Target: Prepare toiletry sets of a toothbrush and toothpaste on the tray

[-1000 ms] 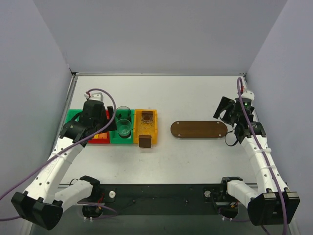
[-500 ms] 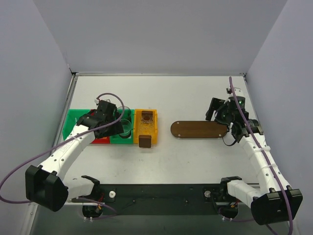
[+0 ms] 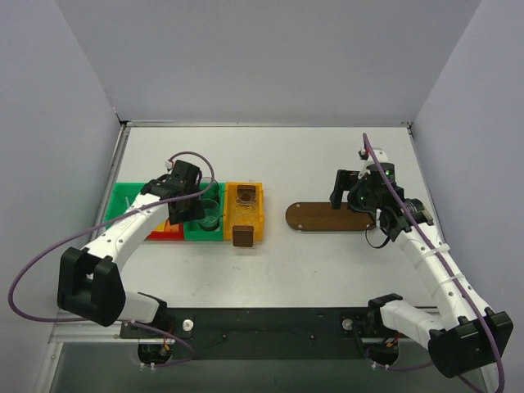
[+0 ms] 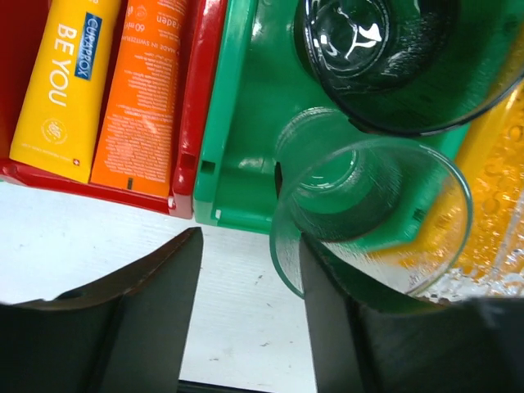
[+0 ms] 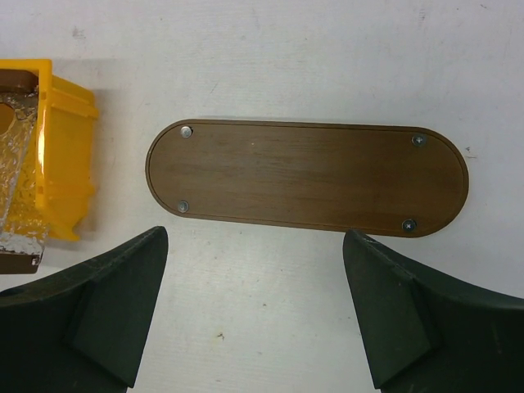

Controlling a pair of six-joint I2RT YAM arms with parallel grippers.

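Four open plastic bins stand side by side at the left of the white tabletop [image 3: 327,270]: from left to right, an outer green bin [image 3: 124,198], a red bin [image 4: 195,98], a second green bin [image 4: 237,155] and a yellow bin [image 3: 254,214]. The second green bin holds two green-tinted glass tumblers, mouths up, the far tumbler [image 4: 368,41] darker, the near tumbler [image 4: 372,221] clearer with a textured wall. A brown block [image 3: 244,196] sits at the yellow bin's far end and a darker block [image 3: 241,237] at its near end.
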